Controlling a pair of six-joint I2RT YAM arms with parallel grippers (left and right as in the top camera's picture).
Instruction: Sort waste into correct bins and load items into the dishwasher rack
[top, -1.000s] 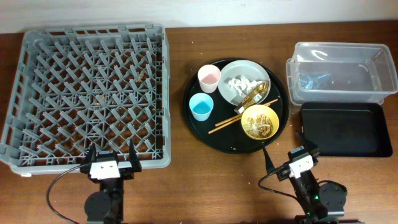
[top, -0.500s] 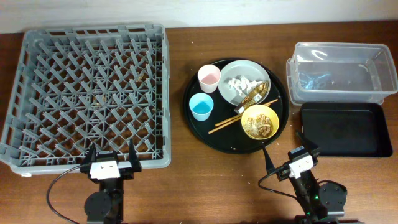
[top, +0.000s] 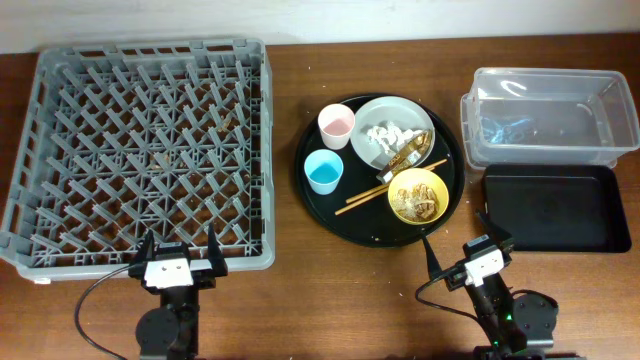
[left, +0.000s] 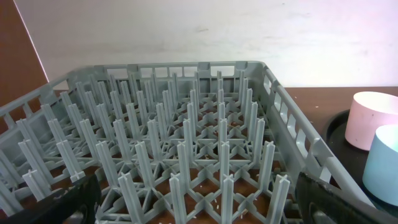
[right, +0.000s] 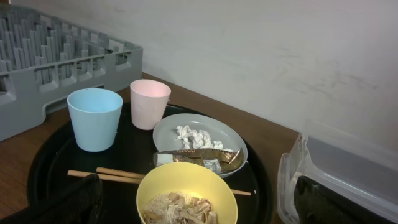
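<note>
A round black tray (top: 322, 195) holds a grey plate (top: 375, 115) with white tissue (top: 384, 133) and a gold foil wrapper (top: 413, 150), a yellow bowl (top: 436, 183) with tan food scraps (top: 417, 202), a pink cup (top: 336, 125), a blue cup (top: 324, 171) and chopsticks (top: 365, 196). The grey rack (top: 140, 150) is at left. The clear tub (top: 545, 115) and flat black tray (top: 555, 207) are at right. My left gripper (top: 178, 262) is open before the rack's near edge. My right gripper (top: 470, 245) is open, just short of the bowl (right: 186, 196).
The rack (left: 186, 143) fills the left wrist view, with the pink cup (left: 372, 118) and blue cup (left: 382, 162) at its right. The right wrist view shows the plate (right: 199, 140), wrapper (right: 199, 157), chopsticks (right: 112, 175) and the tub's corner (right: 336, 168).
</note>
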